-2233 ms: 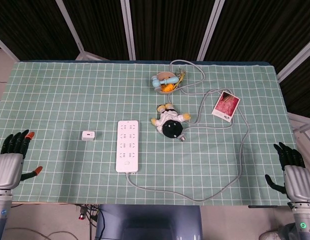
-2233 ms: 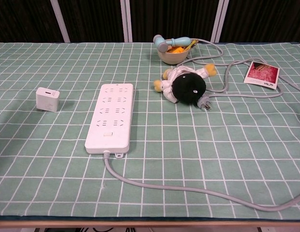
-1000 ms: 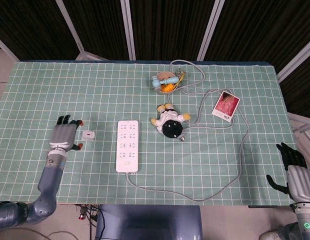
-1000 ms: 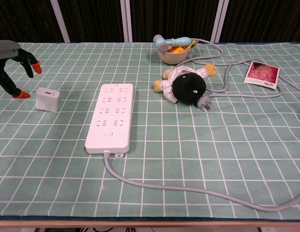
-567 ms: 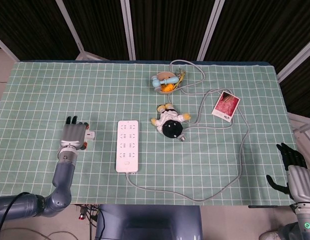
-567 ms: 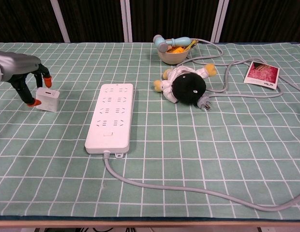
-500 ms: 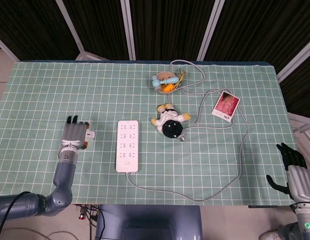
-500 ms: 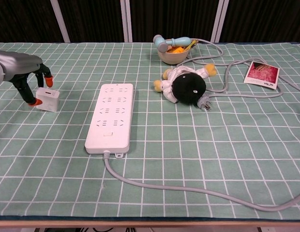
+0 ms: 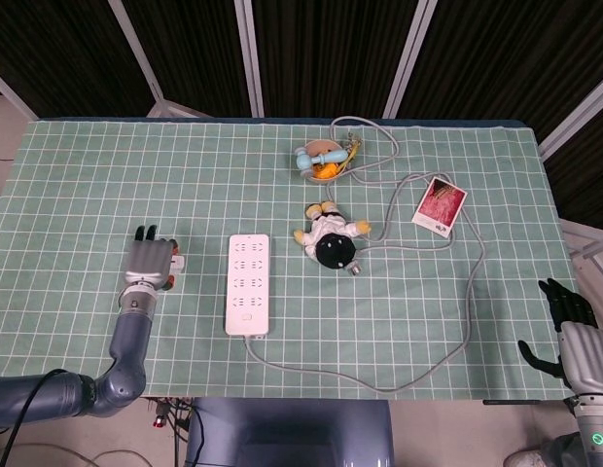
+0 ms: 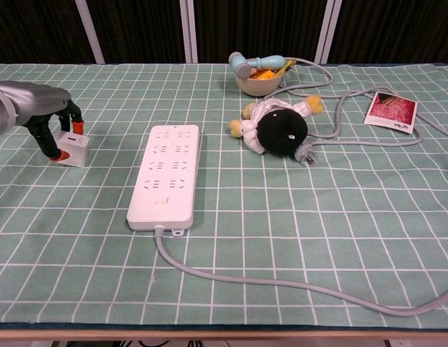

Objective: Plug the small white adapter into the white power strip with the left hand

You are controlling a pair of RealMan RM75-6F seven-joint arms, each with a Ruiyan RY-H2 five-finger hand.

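Fingers of my left robot hand (image 10: 54, 129) pinch the adapter (image 10: 72, 150) on the surface (image 10: 282, 217), left of the strip (image 10: 166, 176). My right robot hand (image 9: 571, 333) is spread, holding nothing.

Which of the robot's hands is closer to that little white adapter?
The left hand. Its fingers are right at the adapter, apparently touching it. The right hand is far across the table, near its right edge.
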